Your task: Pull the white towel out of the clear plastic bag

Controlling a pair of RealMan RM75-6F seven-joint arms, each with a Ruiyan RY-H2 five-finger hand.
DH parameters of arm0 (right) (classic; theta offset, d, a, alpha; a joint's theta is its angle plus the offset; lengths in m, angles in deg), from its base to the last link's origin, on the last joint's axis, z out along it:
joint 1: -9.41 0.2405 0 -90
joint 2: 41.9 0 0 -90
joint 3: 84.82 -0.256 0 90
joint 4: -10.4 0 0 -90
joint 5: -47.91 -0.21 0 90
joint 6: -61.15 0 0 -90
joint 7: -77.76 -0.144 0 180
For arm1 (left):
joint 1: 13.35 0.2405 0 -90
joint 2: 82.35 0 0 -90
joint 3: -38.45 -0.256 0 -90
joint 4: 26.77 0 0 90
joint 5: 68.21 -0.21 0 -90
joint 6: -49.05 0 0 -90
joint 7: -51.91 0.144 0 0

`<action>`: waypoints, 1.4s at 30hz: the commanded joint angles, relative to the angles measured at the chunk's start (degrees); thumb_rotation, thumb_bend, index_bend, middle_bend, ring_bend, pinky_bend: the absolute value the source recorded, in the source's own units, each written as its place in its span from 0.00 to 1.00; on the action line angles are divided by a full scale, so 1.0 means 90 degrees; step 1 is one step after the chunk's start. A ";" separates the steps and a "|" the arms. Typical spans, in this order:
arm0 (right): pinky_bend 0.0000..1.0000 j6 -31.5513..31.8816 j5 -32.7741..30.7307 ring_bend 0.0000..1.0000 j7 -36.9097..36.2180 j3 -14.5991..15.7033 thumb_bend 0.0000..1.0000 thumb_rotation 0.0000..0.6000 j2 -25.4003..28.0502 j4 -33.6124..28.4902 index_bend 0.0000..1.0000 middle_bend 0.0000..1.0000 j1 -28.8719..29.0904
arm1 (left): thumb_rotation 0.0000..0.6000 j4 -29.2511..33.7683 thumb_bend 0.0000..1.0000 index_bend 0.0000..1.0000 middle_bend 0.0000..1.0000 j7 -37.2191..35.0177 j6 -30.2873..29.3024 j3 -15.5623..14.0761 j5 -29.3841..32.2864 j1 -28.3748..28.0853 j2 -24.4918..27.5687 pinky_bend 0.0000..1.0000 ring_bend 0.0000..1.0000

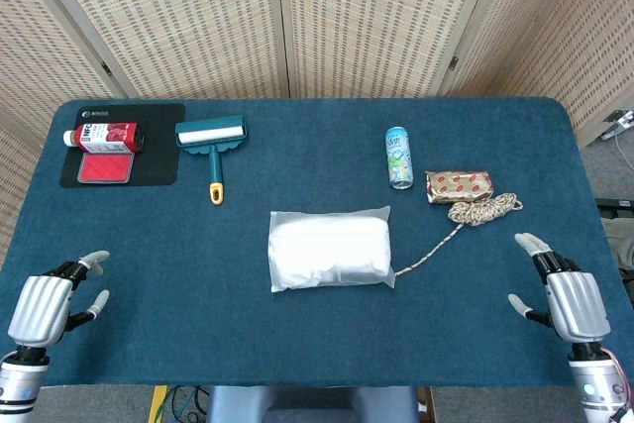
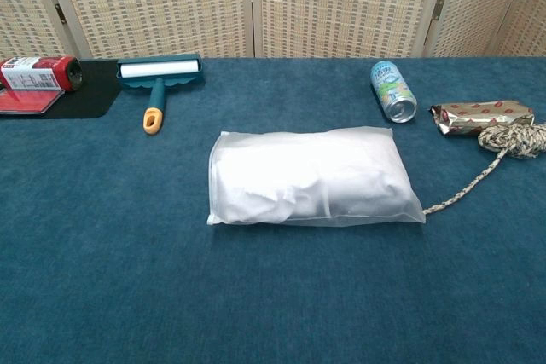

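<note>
White towel (image 1: 330,250), sealed inside its clear plastic bag (image 1: 380,217), lies midway between both hands on a blue-carpeted table (image 1: 297,344) backed by woven screens (image 1: 376,17); left hand (image 1: 50,302) and right hand (image 1: 565,294) rest released, fingers spread, grasping nothing.

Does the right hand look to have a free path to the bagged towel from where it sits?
Probably yes. The right hand is open, and only the thin rope tail lies between it and the clear plastic bag.
</note>
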 commanded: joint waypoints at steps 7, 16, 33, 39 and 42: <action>0.34 -0.0069 0.0034 0.21 -0.0059 -0.0011 0.08 1.00 -0.0137 0.0101 0.20 0.20 0.0051 | 1.00 -0.0183 0.33 0.28 0.44 -0.0117 -0.0226 0.0000 -0.0063 0.0068 -0.0099 0.66 0.47; 0.20 -0.0948 -0.0342 0.05 0.0387 -0.0182 0.00 1.00 -0.0055 -0.0440 0.07 0.06 0.0528 | 1.00 -0.0375 0.33 0.28 0.44 -0.0216 -0.0136 -0.0071 -0.0064 0.0051 -0.0239 0.66 0.47; 0.19 -0.2506 -0.0925 0.03 0.0872 -0.0661 0.00 1.00 -0.1104 -0.0284 0.04 0.03 0.1886 | 1.00 -0.0687 0.33 0.28 0.44 -0.0451 -0.0060 -0.0098 -0.0051 -0.0011 -0.0387 0.66 0.47; 0.19 -0.2829 -0.1128 0.02 0.0955 -0.0717 0.00 1.00 -0.1434 -0.0118 0.03 0.02 0.2196 | 1.00 -0.0765 0.33 0.28 0.44 -0.0517 -0.0033 -0.0116 -0.0009 -0.0003 -0.0444 0.66 0.47; 0.19 -0.2941 -0.1179 0.02 0.0990 -0.0739 0.00 1.00 -0.1618 0.0015 0.03 0.02 0.2344 | 1.00 -0.0807 0.33 0.28 0.44 -0.0526 -0.0012 -0.0130 -0.0022 -0.0017 -0.0492 0.66 0.47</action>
